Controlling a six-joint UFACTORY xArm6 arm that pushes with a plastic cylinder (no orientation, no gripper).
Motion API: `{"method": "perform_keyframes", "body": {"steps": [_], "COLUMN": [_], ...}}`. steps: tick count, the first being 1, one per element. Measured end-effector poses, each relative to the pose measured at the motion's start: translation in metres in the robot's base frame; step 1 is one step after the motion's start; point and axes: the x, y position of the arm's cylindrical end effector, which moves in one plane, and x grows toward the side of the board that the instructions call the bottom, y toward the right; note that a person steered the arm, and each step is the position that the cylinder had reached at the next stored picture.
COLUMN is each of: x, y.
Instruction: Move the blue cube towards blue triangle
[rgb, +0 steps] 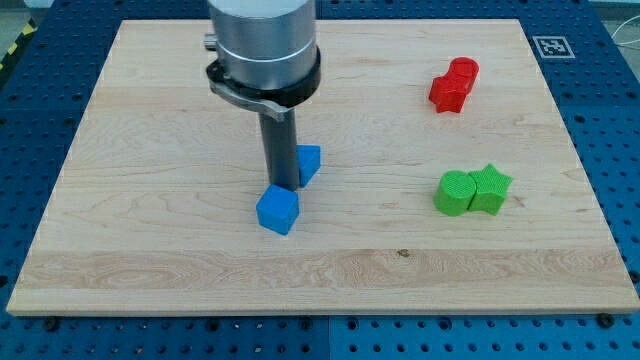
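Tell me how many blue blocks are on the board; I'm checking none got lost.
2: the blue cube near the middle, just below my tip, and the blue triangle up-right, partly hidden behind the rod.

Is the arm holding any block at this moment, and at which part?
Nothing is held. My tip stands between the blue cube and the blue triangle.

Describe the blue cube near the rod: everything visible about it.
The blue cube is a small, matte, plastic-looking block with slightly rounded edges, turned so one corner faces the view's bottom. It sits flat on the light wooden board, left of centre. My tip stands right at its upper edge, apparently touching it. The blue triangle block lies just beyond the rod, up and right, apart from the cube.
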Motion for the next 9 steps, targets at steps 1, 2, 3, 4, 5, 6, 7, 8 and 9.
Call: {"method": "perform_keyframes", "body": {"steps": [1,2,3,4,5,6,7,8,9], "x": [-0.019,-0.036,-0.034,-0.013,0.020,0.065,0.051,0.035,0.054], "y": [0.023,0.039,0.029,-0.027,-0.082,-0.065,-0.039,-0.023,-0.015]}}
